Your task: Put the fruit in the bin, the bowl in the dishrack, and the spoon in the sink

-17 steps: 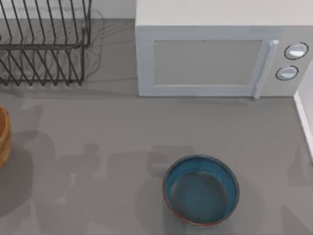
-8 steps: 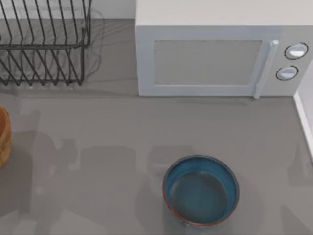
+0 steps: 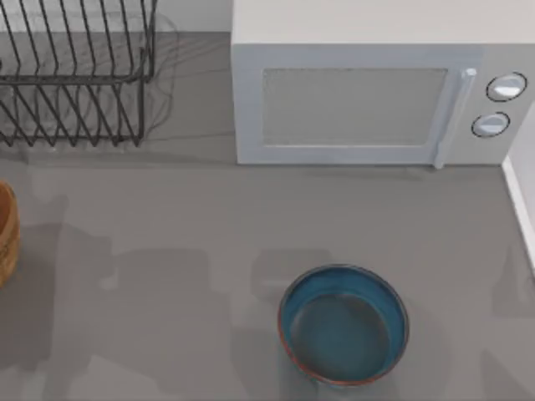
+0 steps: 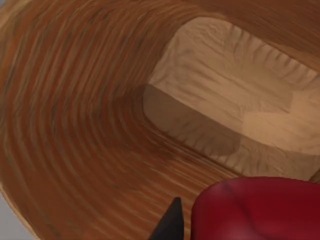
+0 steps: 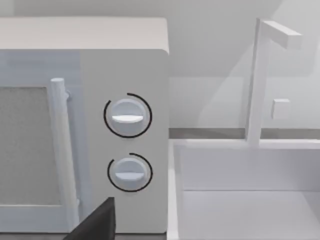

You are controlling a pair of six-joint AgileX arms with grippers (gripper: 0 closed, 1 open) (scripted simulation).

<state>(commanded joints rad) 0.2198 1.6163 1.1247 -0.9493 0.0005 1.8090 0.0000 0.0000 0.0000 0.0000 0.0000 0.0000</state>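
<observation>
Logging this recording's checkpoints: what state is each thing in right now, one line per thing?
fruit: above the bin's inside, at the left gripper, not yet resting on the bottom.
bin: upright at the table's left edge, nothing lying in it.
bowl: upright and empty, on the table, not in the rack.
dishrack: empty, back left.
microwave: door closed.
sink: empty.

No readable text, labels, brands or numbers anywhere. The microwave (image 3: pixel 368 92) dials (image 5: pixel 127 116) are blank, with no markings to read.
</observation>
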